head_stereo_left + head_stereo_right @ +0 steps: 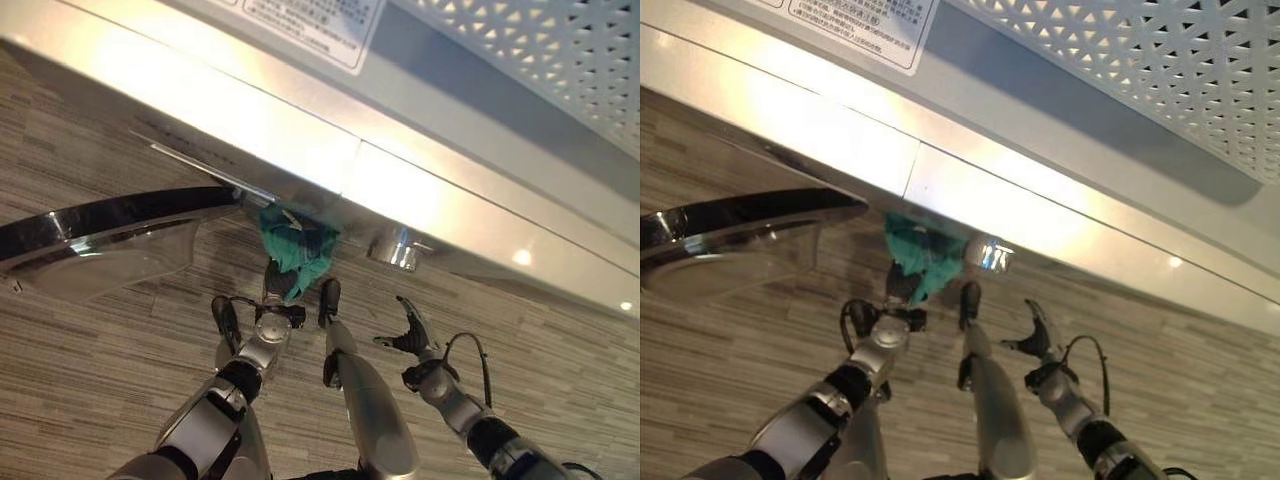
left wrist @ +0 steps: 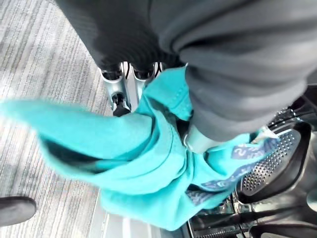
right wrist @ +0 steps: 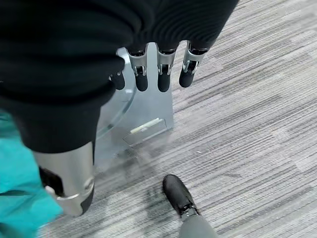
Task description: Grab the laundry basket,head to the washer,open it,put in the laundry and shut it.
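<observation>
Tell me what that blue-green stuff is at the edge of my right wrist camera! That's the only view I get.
Observer: It's a teal cloth. The left hand holds it, fingers curled round it.
Operator: Is it inside the washer yet?
Observer: It's right at the washer's front. The left wrist view shows the drum with its little holes just past the cloth. I can't tell how far in the cloth reaches.
</observation>
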Motion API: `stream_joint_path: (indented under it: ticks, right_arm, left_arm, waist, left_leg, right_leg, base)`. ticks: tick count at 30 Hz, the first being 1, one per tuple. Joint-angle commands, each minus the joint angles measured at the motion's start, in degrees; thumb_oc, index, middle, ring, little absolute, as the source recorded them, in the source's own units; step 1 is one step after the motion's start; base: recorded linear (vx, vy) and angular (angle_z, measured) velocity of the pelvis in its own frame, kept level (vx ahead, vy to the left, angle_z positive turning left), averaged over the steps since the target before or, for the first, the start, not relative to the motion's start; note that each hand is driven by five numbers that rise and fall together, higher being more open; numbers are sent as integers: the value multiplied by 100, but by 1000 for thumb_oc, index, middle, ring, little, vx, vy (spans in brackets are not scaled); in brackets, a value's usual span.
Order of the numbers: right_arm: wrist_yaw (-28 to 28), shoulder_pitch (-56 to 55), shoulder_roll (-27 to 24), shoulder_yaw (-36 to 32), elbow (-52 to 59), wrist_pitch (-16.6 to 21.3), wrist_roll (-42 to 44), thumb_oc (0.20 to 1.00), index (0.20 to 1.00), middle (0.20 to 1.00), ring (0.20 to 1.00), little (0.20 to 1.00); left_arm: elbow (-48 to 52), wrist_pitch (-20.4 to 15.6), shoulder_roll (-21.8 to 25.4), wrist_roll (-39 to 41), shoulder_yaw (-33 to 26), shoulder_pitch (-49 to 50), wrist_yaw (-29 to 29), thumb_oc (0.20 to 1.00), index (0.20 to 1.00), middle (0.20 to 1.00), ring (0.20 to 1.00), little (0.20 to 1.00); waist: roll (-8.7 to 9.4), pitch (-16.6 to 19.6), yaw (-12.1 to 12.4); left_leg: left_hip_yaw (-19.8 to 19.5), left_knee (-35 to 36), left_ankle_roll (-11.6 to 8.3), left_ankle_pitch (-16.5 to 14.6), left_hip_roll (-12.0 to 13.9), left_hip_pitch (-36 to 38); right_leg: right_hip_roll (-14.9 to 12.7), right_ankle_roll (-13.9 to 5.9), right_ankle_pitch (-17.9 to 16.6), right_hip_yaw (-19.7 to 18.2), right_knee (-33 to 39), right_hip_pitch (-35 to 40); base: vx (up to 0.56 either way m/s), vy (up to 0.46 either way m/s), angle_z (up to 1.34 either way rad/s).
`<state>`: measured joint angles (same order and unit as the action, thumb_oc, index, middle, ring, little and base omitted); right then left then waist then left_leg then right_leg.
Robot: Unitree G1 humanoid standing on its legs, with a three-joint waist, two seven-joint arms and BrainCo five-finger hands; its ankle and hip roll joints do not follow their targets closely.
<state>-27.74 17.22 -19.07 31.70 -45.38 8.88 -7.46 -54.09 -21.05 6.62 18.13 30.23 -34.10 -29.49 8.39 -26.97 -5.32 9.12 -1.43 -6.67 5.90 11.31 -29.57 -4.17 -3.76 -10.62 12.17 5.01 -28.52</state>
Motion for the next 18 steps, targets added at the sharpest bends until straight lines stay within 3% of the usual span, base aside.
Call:
stream_joint_path:
  ticks: [1,7,18]
  right_arm:
    - [-82,-111,-44,235,-118,19,92,1000,1000,1000,1000,1000]
    - [133,-248,-32,492,-662,-81,23,1000,1000,1000,1000,1000]
    - [63,-22,76,527,-958,-134,154,1000,1000,1000,1000,1000]
  left_arm:
    - [58,-278,-268,149,88,-40,123,200,200,200,200,200]
    - [-26,-206,-262,100,196,-396,131,200,200,200,200,200]
    - [-49,-185,-232,178,299,-1014,213,200,200,200,200,200]
  waist:
    - [166,279,52]
    - [236,413,15]
    - [20,462,-33]
  left_leg:
    - [-476,-848,41,-300,-25,-950]
    - [-768,-1153,106,-431,-58,-1288]
    - [-1012,-1764,220,-561,-139,-2267]
  right_leg:
    - [-138,-296,1060,47,-1371,-314]
    - [-59,-137,1272,19,-1769,-657]
    - [-119,-9,1587,-96,-2839,-1791]
  base:
    - [-18,-61,5]
    - [-62,-97,8]
    - [-46,-18,10]
